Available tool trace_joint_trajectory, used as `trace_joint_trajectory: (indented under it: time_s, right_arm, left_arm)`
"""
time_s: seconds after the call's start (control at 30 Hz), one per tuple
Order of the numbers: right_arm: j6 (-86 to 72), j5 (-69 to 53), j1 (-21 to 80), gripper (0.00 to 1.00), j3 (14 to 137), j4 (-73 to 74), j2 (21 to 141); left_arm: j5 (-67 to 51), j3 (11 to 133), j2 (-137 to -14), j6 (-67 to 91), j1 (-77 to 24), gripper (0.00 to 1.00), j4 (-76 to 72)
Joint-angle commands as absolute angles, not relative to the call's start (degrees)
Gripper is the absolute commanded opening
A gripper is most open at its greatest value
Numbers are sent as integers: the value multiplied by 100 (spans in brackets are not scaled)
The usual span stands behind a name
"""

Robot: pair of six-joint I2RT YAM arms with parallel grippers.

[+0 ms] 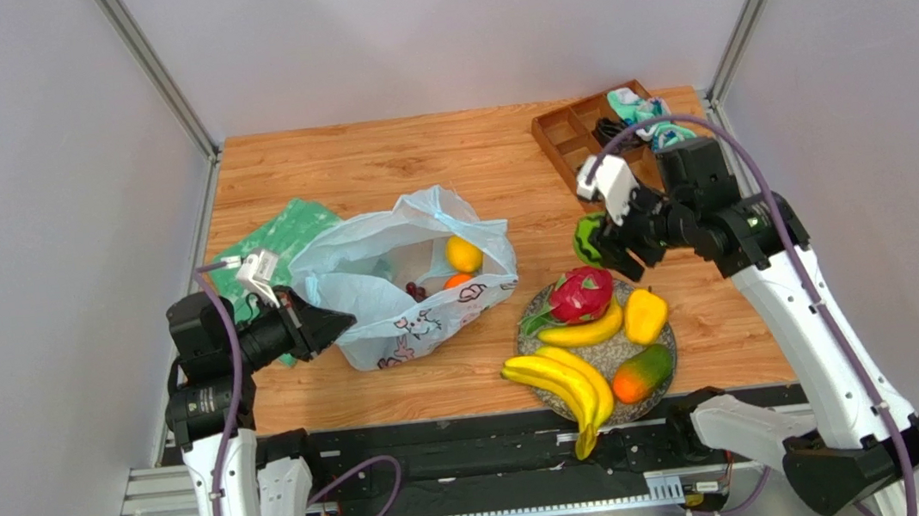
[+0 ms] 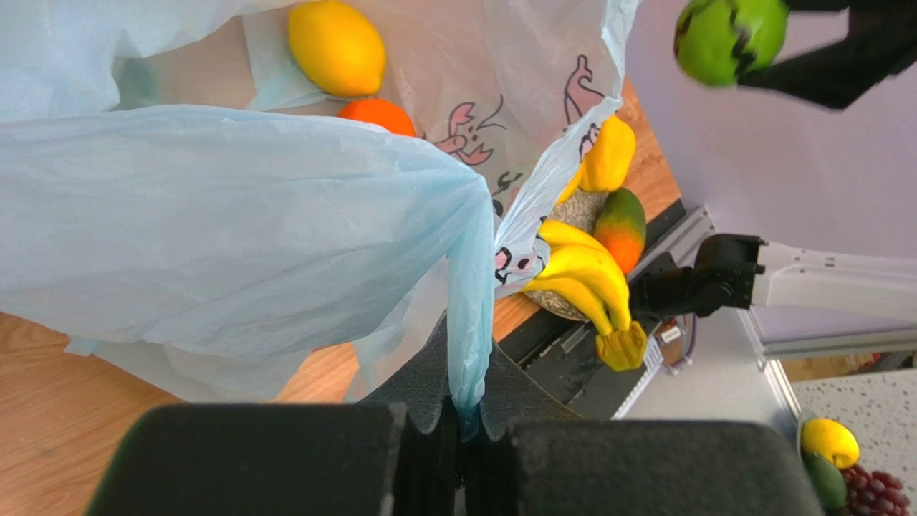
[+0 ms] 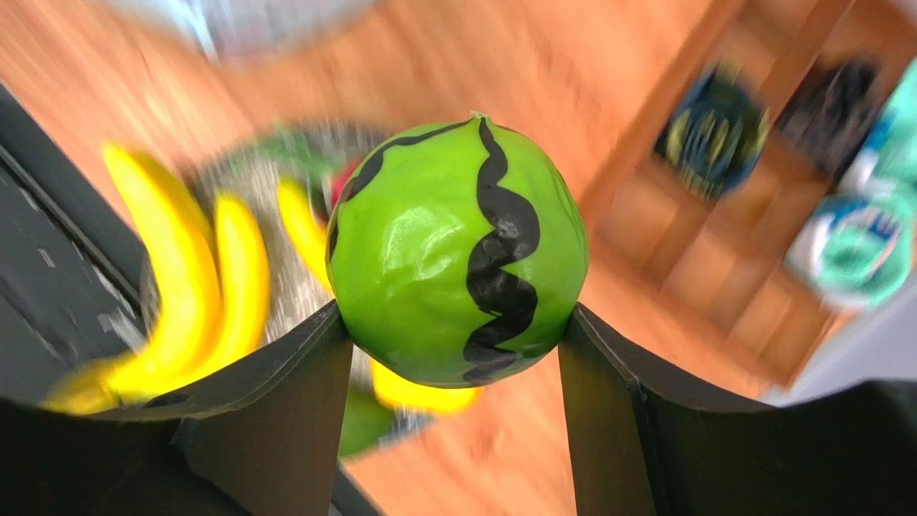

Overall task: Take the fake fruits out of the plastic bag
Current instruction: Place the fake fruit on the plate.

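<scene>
Your right jaws pinch the green melon (image 3: 457, 253) in the air; the plate (image 1: 619, 346) lies just nearward, below it. Your left jaws are pressed together on the plastic bag (image 1: 394, 294) edge.

Plain pale-grey walls (image 1: 439, 27) close in a wood-grain tabletop (image 1: 415, 159) left, right and far; metal posts (image 1: 155, 72) mark both far corners.
</scene>
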State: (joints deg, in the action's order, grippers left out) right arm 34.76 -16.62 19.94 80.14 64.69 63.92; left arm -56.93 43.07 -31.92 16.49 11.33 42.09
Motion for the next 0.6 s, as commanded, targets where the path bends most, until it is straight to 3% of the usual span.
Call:
trace_joint_trajectory:
  time_s: [0.0,0.47,0.5,0.53,0.57]
  right_arm:
    - [4868,-1600,1696,25,6789,7084,6180]
    - [5669,-1784,2539,36,4967,6926,5203]
    - [5625,-1784,2731,50,4940,6908,5194]
    - [5590,-1749,2812,87,4931,6908,5212]
    - [5546,-1688,2908,100,4948,6891,5221]
  left_arm:
    - [-5642,4368,-3067,1609,1301,0,3911]
    - [-5669,4307,-3489,1652,1292,0,3814]
    - [-5686,4298,-3507,1652,1301,0,3814]
    - [-5695,4298,-3542,1661,1301,0,3814]
    - [-5713,4307,-3542,1661,1292,0,3823]
